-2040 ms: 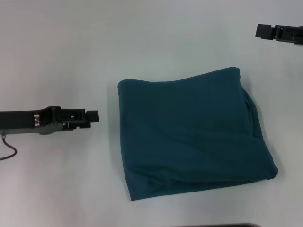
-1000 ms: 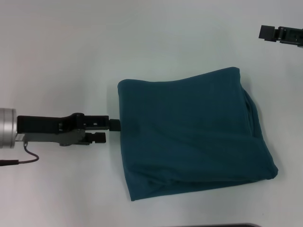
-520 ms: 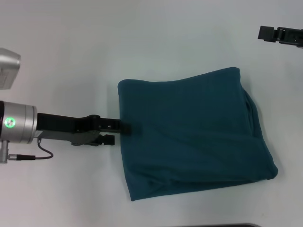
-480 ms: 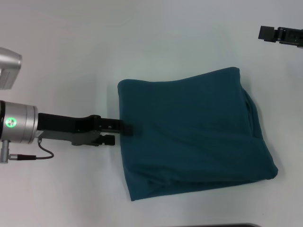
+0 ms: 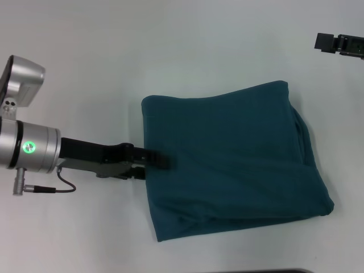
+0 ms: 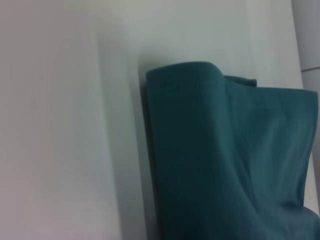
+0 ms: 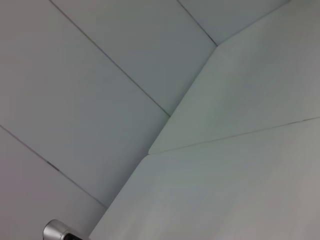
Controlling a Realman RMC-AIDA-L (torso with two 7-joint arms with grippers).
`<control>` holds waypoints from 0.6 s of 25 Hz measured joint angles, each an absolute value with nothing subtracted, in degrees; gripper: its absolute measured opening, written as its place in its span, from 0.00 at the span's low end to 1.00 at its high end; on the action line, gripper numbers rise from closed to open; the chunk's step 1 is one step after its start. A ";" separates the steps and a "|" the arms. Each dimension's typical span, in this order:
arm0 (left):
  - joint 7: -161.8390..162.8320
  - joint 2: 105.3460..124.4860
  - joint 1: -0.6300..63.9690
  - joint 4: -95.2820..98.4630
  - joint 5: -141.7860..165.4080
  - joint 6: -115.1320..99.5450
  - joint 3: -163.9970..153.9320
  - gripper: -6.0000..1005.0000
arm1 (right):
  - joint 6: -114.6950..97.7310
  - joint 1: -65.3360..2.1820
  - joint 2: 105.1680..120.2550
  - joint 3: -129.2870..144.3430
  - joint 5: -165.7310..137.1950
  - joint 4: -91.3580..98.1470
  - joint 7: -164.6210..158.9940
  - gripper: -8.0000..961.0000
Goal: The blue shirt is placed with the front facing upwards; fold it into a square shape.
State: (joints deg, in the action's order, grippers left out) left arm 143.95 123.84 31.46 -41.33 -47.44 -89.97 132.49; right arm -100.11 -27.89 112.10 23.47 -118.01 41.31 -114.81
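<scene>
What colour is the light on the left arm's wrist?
Green: a small lit dot on the silver wrist housing, clearest in the head view.

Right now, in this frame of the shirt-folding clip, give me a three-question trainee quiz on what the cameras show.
1. True or false: the blue shirt lies spread out flat with both sleeves extended.
2. Which gripper is at the shirt? A) left gripper B) right gripper C) both
3. Fill in: one finger of the working gripper lies on top of the fabric at the shirt's ____ edge, by the robot's own sides.

Key: 1. False, it is folded into a rough square on the table. 2. A; the right gripper sits far off near the table's far right. 3. left.
</scene>
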 joint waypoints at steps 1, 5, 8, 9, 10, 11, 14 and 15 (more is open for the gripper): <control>143.95 123.86 31.69 -40.96 -47.42 -89.78 132.28 0.81 | -100.11 -27.88 112.10 23.46 -118.00 41.30 -114.82 0.96; 143.96 123.92 32.81 -39.49 -47.61 -88.93 131.28 0.81 | -100.11 -27.86 112.07 23.46 -118.00 41.30 -114.89 0.96; 143.97 124.10 34.20 -38.06 -47.86 -88.14 130.76 0.81 | -100.11 -27.83 112.06 23.46 -117.99 41.31 -114.91 0.96; 143.97 124.10 34.20 -38.06 -47.86 -88.14 130.76 0.81 | -100.11 -27.81 112.06 23.46 -117.97 41.30 -114.93 0.96; 143.97 124.15 34.83 -37.54 -47.89 -88.02 130.73 0.81 | -100.11 -27.78 112.05 23.46 -117.95 41.31 -114.95 0.96; 143.97 124.15 34.83 -37.54 -47.89 -88.02 130.73 0.81 | -100.11 -27.76 112.03 23.46 -117.94 41.31 -114.96 0.96; 142.70 124.19 36.23 -37.50 -48.42 -87.92 128.37 0.80 | -100.11 -27.74 111.98 23.46 -117.91 41.31 -114.96 0.96; 142.58 124.19 36.24 -37.70 -48.56 -87.99 128.01 0.79 | -100.11 -27.71 111.97 23.46 -117.88 41.30 -114.96 0.96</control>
